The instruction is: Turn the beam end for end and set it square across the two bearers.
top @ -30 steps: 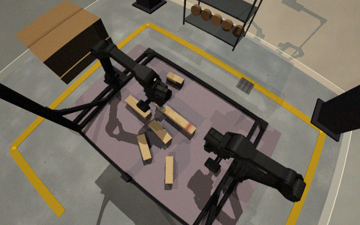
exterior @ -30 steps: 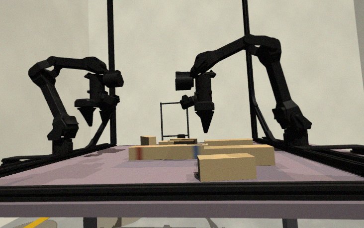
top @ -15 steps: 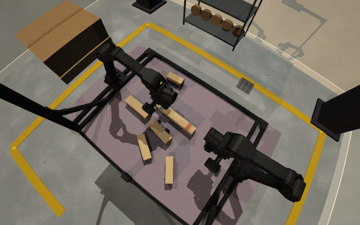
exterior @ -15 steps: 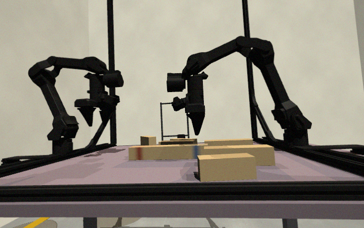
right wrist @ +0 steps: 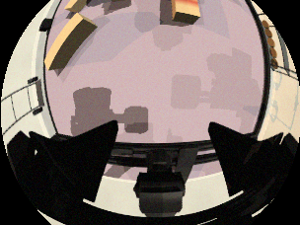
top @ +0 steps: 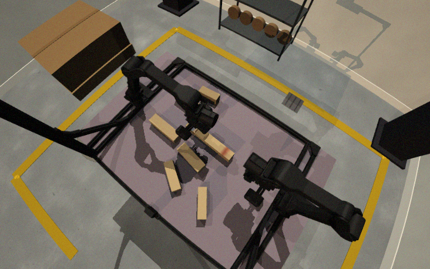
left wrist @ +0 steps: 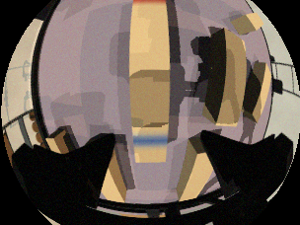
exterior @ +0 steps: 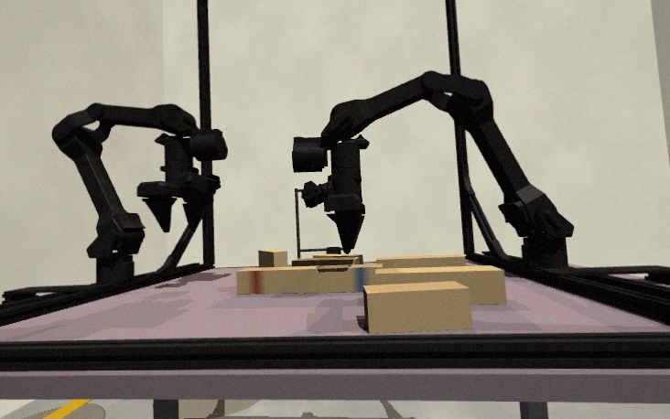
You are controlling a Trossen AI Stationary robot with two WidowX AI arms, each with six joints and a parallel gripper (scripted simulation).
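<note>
The beam (top: 212,144) is a long tan bar lying flat on the purple table top, with a red band near one end and a blue band near the other. It also shows in the exterior view (exterior: 308,279) and in the left wrist view (left wrist: 152,88). My left gripper (top: 194,131) (exterior: 348,242) hangs open just above the beam's blue-band end, with its fingers to either side (left wrist: 158,160) and nothing between them. My right gripper (top: 253,196) (exterior: 178,222) is open and empty, high over bare table, with the beam's red end far ahead.
Several short tan blocks lie around the beam: one beside it (top: 164,127), one close alongside (top: 191,157), two nearer the front (top: 172,175) (top: 201,202) and one at the back (top: 209,95). A black frame rims the table. A cardboard box (top: 76,47) and a rack stand off it.
</note>
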